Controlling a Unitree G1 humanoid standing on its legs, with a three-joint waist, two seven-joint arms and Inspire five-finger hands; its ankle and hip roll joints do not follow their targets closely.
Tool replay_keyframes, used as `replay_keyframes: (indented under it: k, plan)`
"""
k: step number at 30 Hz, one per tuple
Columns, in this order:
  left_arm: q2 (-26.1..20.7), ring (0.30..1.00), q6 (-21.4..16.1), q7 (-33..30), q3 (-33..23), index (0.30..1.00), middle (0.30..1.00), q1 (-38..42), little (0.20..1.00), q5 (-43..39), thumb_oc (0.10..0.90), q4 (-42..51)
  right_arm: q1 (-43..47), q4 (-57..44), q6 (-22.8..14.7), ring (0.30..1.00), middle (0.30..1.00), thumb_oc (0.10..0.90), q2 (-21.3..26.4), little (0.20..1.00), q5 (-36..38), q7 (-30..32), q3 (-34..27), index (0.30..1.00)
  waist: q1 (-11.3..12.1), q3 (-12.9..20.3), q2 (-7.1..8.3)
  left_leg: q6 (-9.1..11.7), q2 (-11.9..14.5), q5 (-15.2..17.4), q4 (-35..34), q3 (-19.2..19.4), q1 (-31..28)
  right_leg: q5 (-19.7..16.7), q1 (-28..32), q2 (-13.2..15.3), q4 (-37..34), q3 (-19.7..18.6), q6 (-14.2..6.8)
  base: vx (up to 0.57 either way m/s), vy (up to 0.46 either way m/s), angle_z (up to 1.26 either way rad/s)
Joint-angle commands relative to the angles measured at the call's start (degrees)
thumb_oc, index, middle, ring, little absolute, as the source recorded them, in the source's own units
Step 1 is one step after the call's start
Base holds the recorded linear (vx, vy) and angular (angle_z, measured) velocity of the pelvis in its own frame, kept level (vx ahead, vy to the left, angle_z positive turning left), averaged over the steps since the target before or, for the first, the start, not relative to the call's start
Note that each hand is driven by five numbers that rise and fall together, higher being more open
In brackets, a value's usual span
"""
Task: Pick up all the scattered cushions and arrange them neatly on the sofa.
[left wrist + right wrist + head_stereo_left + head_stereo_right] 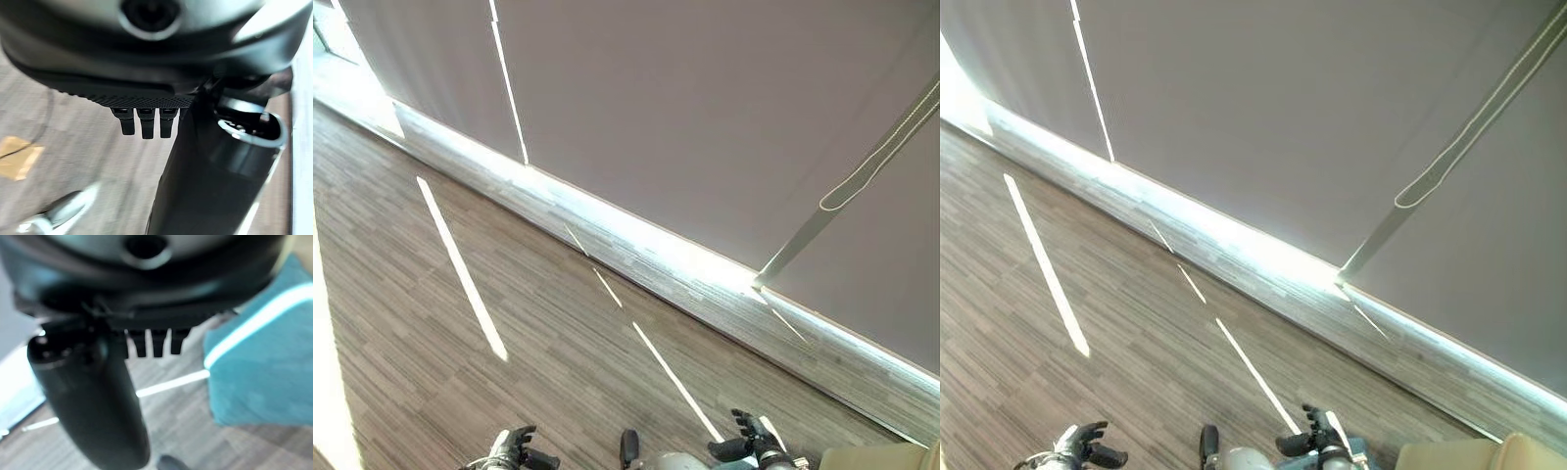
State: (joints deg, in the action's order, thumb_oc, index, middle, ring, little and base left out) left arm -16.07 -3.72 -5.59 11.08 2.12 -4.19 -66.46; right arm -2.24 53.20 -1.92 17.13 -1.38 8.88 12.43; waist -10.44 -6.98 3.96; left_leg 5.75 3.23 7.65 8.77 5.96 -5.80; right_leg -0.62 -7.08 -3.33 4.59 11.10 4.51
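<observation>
Facing a grey roller blind (705, 117) and bare wooden floor (509, 323), the robot has both hands low and holding nothing. The left hand (514, 448) shows at 7 o'clock, fingers relaxed and spread; the right hand (749, 441) at 5 o'clock is equally loose. A teal cushion (259, 377) lies on the floor near the right hand, not touched. To do the step well, the robot should probably turn toward it before reaching. A beige sofa corner (1469, 453) shows at 5 o'clock. No container is visible.
</observation>
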Motion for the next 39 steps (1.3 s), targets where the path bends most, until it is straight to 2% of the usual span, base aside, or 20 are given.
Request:
replay_keyframes:
  k: [1, 2, 4, 5, 6, 7, 11, 14, 18, 19, 22, 26, 29, 30, 32, 33, 34, 35, 37, 39]
  plan:
    - [-2.3, 0.900, -1.0, -1.2, 1.6, 0.900, 0.900, 1.3, 0.900, 0.7, 0.800, 1.5, 0.4, -1.5, -1.1, 0.900, 0.900, 0.800, 2.2, 0.900, 2.0, 1.6, -0.3, 0.900, -0.4, 0.1, 4.50, -0.2, -2.8, -2.6, 18.6, 1.9, 11.1, 1.9, 4.7, 3.3, -2.2, -7.2, -7.7, 0.24, 0.160, -0.25]
    - [-1.9, 0.900, -1.2, -1.4, 1.7, 0.900, 0.900, 0.9, 0.900, 0.4, 0.800, 1.3, 0.4, -1.8, -1.2, 0.900, 0.900, 0.800, 1.9, 0.900, 3.6, 1.6, -0.9, 0.900, 0.5, 0.1, 4.79, -1.9, -1.7, 0.8, 13.6, 0.0, 13.2, 2.5, 5.7, 3.9, -2.2, -10.3, -8.8, 0.21, 0.154, -0.74]
    - [-1.7, 0.900, -1.3, -1.4, 1.7, 0.900, 0.900, 0.8, 0.900, 0.1, 0.800, 1.3, 0.5, -2.1, -1.3, 0.900, 0.900, 0.800, 1.8, 0.900, 3.8, 1.8, -0.9, 0.900, 1.0, -0.1, 4.55, -2.0, -2.2, 0.5, 11.0, -2.3, 13.5, 2.6, 5.9, 3.7, -2.0, -11.9, -9.0, 0.17, 0.163, -1.33]
    - [-1.6, 0.900, -1.7, -1.4, 1.7, 0.900, 0.900, 0.8, 0.900, -0.2, 0.800, 1.1, 0.9, -2.6, -1.5, 0.900, 0.900, 0.800, 2.0, 0.900, 3.9, 1.8, -0.8, 0.900, 1.9, -0.4, 3.90, -1.6, -3.0, -1.5, 5.8, -7.2, 13.9, 2.8, 6.0, 2.9, -1.4, -14.3, -9.2, 0.12, 0.146, -1.14]
    - [-1.6, 0.900, -1.7, -1.4, 1.7, 0.900, 0.900, 0.8, 0.900, -0.2, 0.800, 1.1, 0.9, -2.6, -1.5, 0.900, 0.900, 0.800, 2.0, 0.900, 3.9, 1.8, -0.8, 0.900, 1.9, -0.3, 3.97, -1.6, -3.1, -1.8, 5.4, -7.2, 13.8, 2.8, 5.9, 3.0, -1.4, -14.3, -9.2, 0.15, 0.255, -0.88]
    - [-1.0, 0.900, -1.9, -1.3, 1.5, 0.900, 0.900, 0.5, 0.900, -0.5, 0.800, 0.4, 1.1, -2.6, -1.3, 0.900, 0.900, 0.800, 2.1, 0.900, 3.6, 1.4, -1.0, 0.900, 2.0, -0.5, 3.04, -1.3, -4.1, -1.9, 3.9, -12.0, 13.0, 3.5, 5.5, 2.6, 0.3, -17.3, -9.7, 0.08, 0.160, -1.09]
    - [-1.4, 0.900, -1.6, -1.4, 1.0, 0.900, 0.900, 0.1, 0.900, 0.5, 0.800, -0.9, 2.4, -2.5, -0.9, 0.900, 0.900, 0.800, 0.9, 0.900, 2.5, 0.8, -0.6, 0.900, 1.0, 0.0, 2.13, -3.0, -3.1, -2.3, -0.9, -7.2, 10.4, 2.2, 2.8, 3.2, 2.5, -20.4, -11.5, 0.09, 0.332, -1.48]
    - [-3.1, 0.900, -1.7, -1.9, -0.2, 0.900, 0.900, 0.5, 0.900, 0.5, 0.800, -0.6, 4.1, -2.6, -1.0, 0.900, 0.900, 0.800, -0.5, 0.900, 1.1, 0.5, 1.2, 0.900, 2.2, -0.4, 1.99, -4.3, -2.1, -3.0, -5.4, -1.1, 7.4, 1.3, 0.1, 5.5, 5.5, -14.6, -13.6, 0.02, 0.179, -1.18]
    - [-3.5, 0.900, -1.5, -2.2, -1.5, 0.900, 0.900, -0.3, 0.900, 0.2, 0.800, -0.9, 4.2, -0.7, -1.1, 0.900, 0.900, 0.800, -1.2, 0.900, 0.2, 0.5, 1.3, 0.900, 3.7, -0.1, 1.83, -4.4, -2.0, -2.8, -8.4, 3.8, 3.8, 1.2, 0.4, 8.7, 4.6, -0.3, -12.9, 0.05, 0.108, -1.17]
    - [-3.4, 0.900, -1.5, -2.0, -1.9, 0.900, 0.900, -0.6, 0.900, 0.1, 0.800, -0.9, 4.1, -0.3, -1.1, 0.900, 0.900, 0.800, -1.2, 0.900, 0.0, 0.8, 0.8, 0.900, 4.1, 0.5, 1.94, -4.4, -2.1, -2.3, -8.8, 6.2, 2.7, 0.9, 0.5, 9.3, 3.2, 5.6, -12.5, 0.08, 0.080, -0.61]
    - [-3.0, 0.900, -1.5, -1.8, -2.1, 0.900, 0.900, -1.0, 0.900, 0.3, 0.800, -1.0, 4.0, -0.2, -1.0, 0.900, 0.900, 0.800, -0.8, 0.900, -0.3, 0.9, 0.8, 0.900, 4.2, 0.6, 1.90, -4.6, -2.1, -1.6, -8.8, 7.5, 1.6, 0.7, 1.0, 9.0, 2.4, 7.4, -12.6, 0.06, 0.041, -0.65]
    - [-1.5, 0.900, -1.7, -1.1, -1.3, 0.900, 0.900, -1.1, 0.900, 1.1, 0.800, -0.9, 2.4, -0.9, -1.2, 0.900, 0.900, 0.800, 0.3, 0.900, 0.3, 0.9, -0.2, 0.900, 2.5, 1.7, 2.03, -4.1, -3.4, -0.6, -6.4, 8.0, 2.0, 1.2, 3.6, 6.6, -2.3, 1.9, -11.8, 0.07, -0.005, -0.26]
    - [-1.2, 0.900, -1.8, -0.8, -0.7, 0.900, 0.900, -1.1, 0.900, 1.4, 0.800, -0.5, 2.0, -1.1, -1.2, 0.900, 0.900, 0.800, 0.5, 0.900, 0.5, 0.9, -0.5, 0.900, 2.1, 1.7, 1.99, -3.7, -3.2, 0.2, -3.9, 8.2, 2.3, 1.4, 4.4, 6.1, -3.1, 0.8, -11.4, 0.07, -0.053, -0.07]
    - [-0.7, 0.900, -1.9, -0.4, -0.1, 0.900, 0.900, -0.9, 0.900, 1.3, 0.800, -0.2, 2.0, -1.4, -1.3, 0.900, 0.900, 0.800, 1.1, 0.900, 0.9, 0.9, -0.7, 0.900, 1.8, 0.9, 2.28, -1.9, -1.8, -0.4, 5.3, 8.0, 4.7, 1.7, 5.9, 5.3, -4.3, -1.5, -10.2, 0.05, -0.092, -0.04]
    - [-0.6, 0.900, -1.8, -0.5, 0.2, 0.900, 0.900, -0.7, 0.900, 1.1, 0.800, 0.4, 2.2, -1.2, -1.3, 0.900, 0.900, 0.800, 1.5, 0.900, 1.2, 1.1, -0.5, 0.900, 2.3, 0.0, 2.51, 0.0, -0.1, -3.4, 14.2, 7.2, 8.3, 1.9, 7.4, 4.9, -5.2, -2.7, -9.0, 0.04, -0.078, 0.09]
    - [-0.6, 0.900, -1.8, -0.5, 0.2, 0.900, 0.900, -0.7, 0.900, 1.1, 0.800, 0.4, 2.2, -1.2, -1.3, 0.900, 0.900, 0.800, 1.5, 0.900, 1.2, 1.1, -0.5, 0.900, 2.2, 0.0, 2.52, 0.0, -0.2, -3.4, 14.2, 7.2, 8.4, 1.9, 7.4, 4.9, -5.2, -2.7, -9.0, 0.03, -0.017, -0.33]
    - [-0.2, 0.900, -1.9, -0.8, 0.2, 0.900, 0.900, -0.5, 0.900, 0.0, 0.800, 0.4, 2.5, -0.9, -1.1, 0.900, 0.900, 0.800, 1.7, 0.900, 1.8, 1.1, -0.2, 0.900, 3.2, -0.9, 2.40, -0.2, -0.4, -4.2, 16.7, 4.5, 10.8, 2.4, 8.6, 4.4, -5.3, -4.2, -8.3, 0.11, 0.053, -0.57]
    - [0.1, 0.900, -1.9, -1.0, -0.1, 0.900, 0.900, -0.7, 0.900, -1.0, 0.800, 0.2, 2.7, -0.7, -1.2, 0.900, 0.900, 0.800, 1.8, 0.900, 1.9, 1.1, 0.0, 0.900, 4.2, -0.9, 2.57, -1.3, -1.2, -2.6, 12.9, 1.2, 13.0, 2.7, 8.9, 5.0, -5.3, -6.1, -8.9, 0.15, 0.079, -0.54]
    - [0.1, 0.900, -2.0, -1.1, -0.1, 0.900, 0.900, -0.8, 0.900, -1.2, 0.800, 0.0, 2.7, -0.6, -1.3, 0.900, 0.900, 0.800, 1.9, 0.900, 2.1, 1.2, -0.1, 0.900, 4.5, -0.7, 2.76, -1.6, -1.4, -2.2, 9.9, -0.2, 13.4, 3.0, 8.9, 5.4, -5.3, -6.9, -9.3, 0.16, 0.090, -0.78]
    - [0.4, 0.900, -2.4, -1.3, -0.2, 0.900, 0.900, -0.7, 0.900, -2.3, 0.800, -0.6, 3.2, -0.1, -1.3, 0.900, 0.900, 0.800, 2.1, 0.900, 2.0, 1.3, 0.3, 0.900, 6.4, -1.1, 1.38, -1.0, -2.0, -6.7, -0.5, -9.2, 14.9, 4.2, 9.9, 4.0, -4.8, -11.1, -9.5, 0.20, 0.117, -0.78]
